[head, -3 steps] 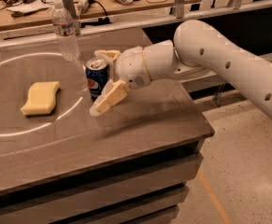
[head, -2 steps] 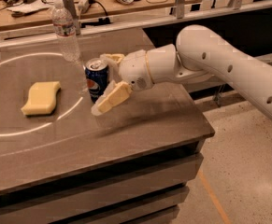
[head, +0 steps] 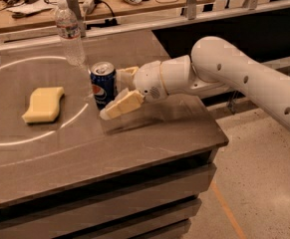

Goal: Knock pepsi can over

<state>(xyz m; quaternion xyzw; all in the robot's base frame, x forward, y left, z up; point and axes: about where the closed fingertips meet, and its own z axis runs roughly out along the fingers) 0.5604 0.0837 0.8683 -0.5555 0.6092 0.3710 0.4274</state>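
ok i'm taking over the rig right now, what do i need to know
End effector: open, low over the table, right beside the pepsi can; cannot tell if it touches.
Pepsi can: upright, near the water bottle, with a yellow sponge on its far side from the arm.
Done: approach to the can.
Left: grasp the can.

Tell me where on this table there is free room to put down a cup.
Bare room: the wide front strip of the table, between the yellow sponge and the near edge, and the patch left of the water bottle. Crowded: around the pepsi can, where the open gripper sits close beside it.
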